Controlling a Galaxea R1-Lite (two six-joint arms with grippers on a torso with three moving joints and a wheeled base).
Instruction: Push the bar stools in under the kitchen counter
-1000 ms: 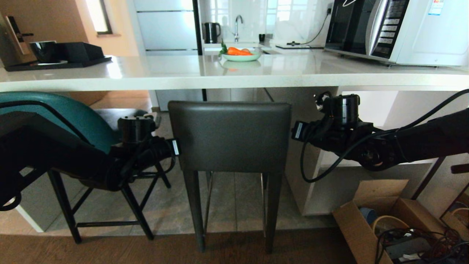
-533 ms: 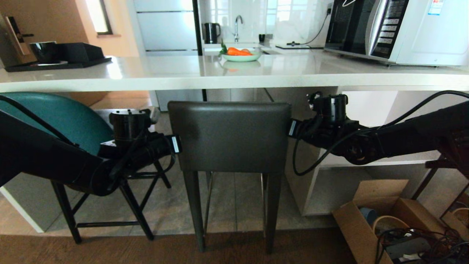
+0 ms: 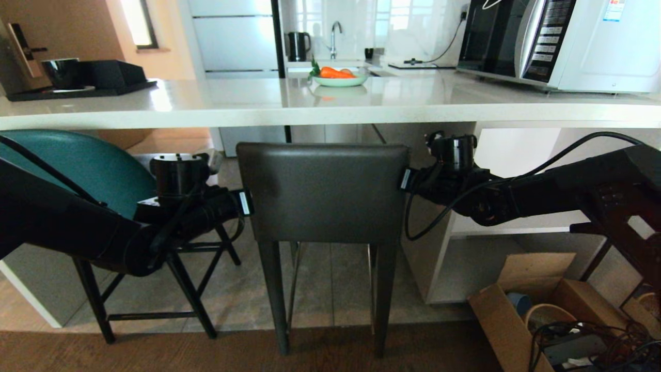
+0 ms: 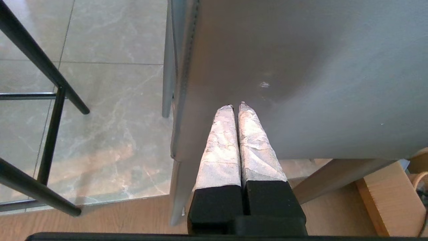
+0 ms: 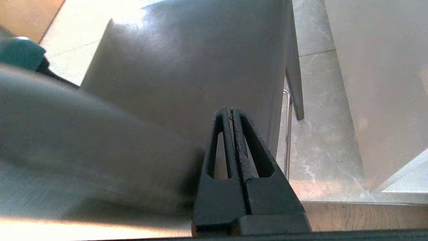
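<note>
Pressing closed left gripper (image 4: 235, 106) and right gripper (image 5: 231, 110), seemingly touching, evenly on grey stool's backrest (image 3: 323, 191), driving squarely toward the counter (image 3: 330, 106).

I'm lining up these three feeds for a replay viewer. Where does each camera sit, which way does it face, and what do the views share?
Head view: on the head, facing forward and down at the kitchen counter and dark grey stool; both arms show.
Left wrist view: behind the shut left gripper, tips at the stool's backrest.
Right wrist view: behind the shut right gripper, near the same backrest.
Shared: the dark grey stool in all three; the teal stool in each, at least partly.
</note>
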